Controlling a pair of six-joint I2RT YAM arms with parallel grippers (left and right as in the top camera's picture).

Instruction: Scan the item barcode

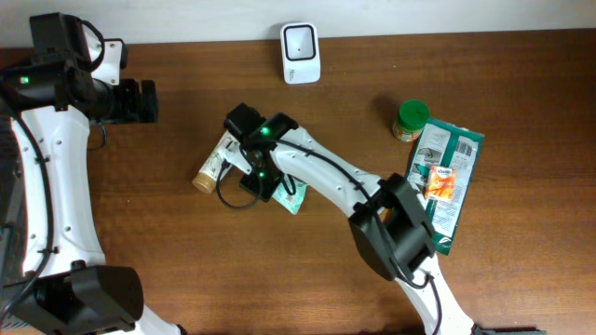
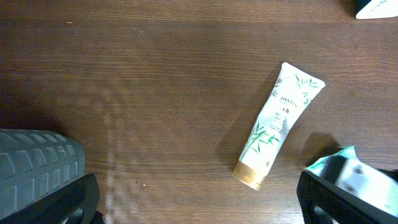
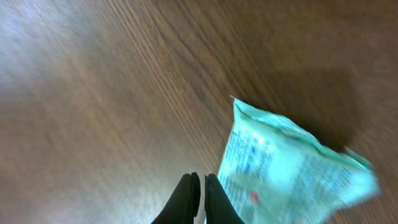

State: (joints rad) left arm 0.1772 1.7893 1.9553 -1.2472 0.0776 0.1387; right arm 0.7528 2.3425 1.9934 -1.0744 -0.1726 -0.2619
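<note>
Hidden: the right arm covers most of the teal packet (image 1: 292, 197) from overhead, so only a corner shows. The wrist view is blurred and the packet's print is unreadable.
Right pincer (image 3: 202, 188): fingers closed together, tips just beside the packet's edge. Cannot tell if they grip it.
Left pincer (image 2: 196, 199): spread wide, empty, high above the worktop.
Packet position: mid-worktop (image 1: 168, 242), beside the tube, well apart from the scanner (image 1: 301, 53).

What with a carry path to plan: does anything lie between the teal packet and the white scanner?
Nothing visible lies between teal packet and scanner; the white tube sits left of that line. The right arm hides part of it.
</note>
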